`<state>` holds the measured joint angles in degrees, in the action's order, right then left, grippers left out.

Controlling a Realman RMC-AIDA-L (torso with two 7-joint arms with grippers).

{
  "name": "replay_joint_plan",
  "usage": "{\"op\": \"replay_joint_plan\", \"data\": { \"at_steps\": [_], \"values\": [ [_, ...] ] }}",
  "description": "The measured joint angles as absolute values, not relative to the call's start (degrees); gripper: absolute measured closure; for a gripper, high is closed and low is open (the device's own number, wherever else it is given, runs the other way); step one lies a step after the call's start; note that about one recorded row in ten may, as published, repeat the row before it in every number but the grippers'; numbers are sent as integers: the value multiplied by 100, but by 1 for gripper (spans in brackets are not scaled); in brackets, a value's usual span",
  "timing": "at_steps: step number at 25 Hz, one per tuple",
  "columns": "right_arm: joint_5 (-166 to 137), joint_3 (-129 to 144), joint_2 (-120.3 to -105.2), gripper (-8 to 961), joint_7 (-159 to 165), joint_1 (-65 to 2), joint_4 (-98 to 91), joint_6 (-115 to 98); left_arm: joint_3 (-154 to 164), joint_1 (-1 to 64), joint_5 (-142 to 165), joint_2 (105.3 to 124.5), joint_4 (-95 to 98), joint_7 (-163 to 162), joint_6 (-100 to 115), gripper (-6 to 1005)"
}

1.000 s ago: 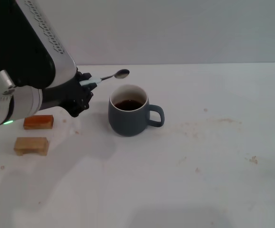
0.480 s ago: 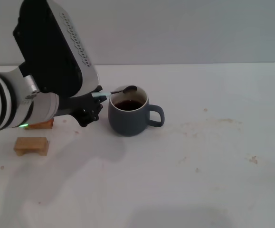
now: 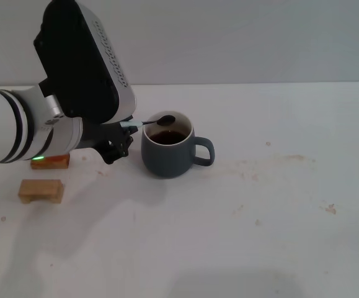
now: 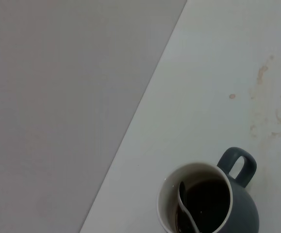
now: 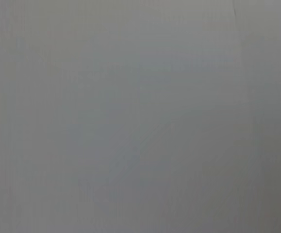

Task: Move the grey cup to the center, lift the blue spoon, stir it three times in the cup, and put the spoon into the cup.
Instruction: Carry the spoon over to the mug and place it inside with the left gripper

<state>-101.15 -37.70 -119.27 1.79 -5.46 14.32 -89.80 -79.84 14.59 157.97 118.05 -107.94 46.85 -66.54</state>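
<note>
Blue spoon (image 3: 157, 121) gripped by left claw (image 3: 124, 126), bowl held above grey cup (image 3: 168, 151), frame centre-left; stirring can begin once it is lowered.

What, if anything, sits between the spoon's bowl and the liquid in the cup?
Nothing visible. The left gripper holds the blue spoon by its handle, with the bowl already over the grey cup opening. The two wooden blocks lie off to the robot's left, clear of the cup.

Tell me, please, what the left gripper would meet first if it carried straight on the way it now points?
Probably the grey cup: the left gripper points at its near wall, holding the blue spoon over the rim.
</note>
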Motion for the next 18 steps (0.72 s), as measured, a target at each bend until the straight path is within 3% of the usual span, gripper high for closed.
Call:
{"op": "replay_joint_plan", "data": {
  "at_steps": [18],
  "values": [
    [-10115, -3745, -11927, 954, 185, -548, 1446, -9010, -8037, 1800, 15914, 11797, -10244, 4691, -6793, 854]
  ]
}}
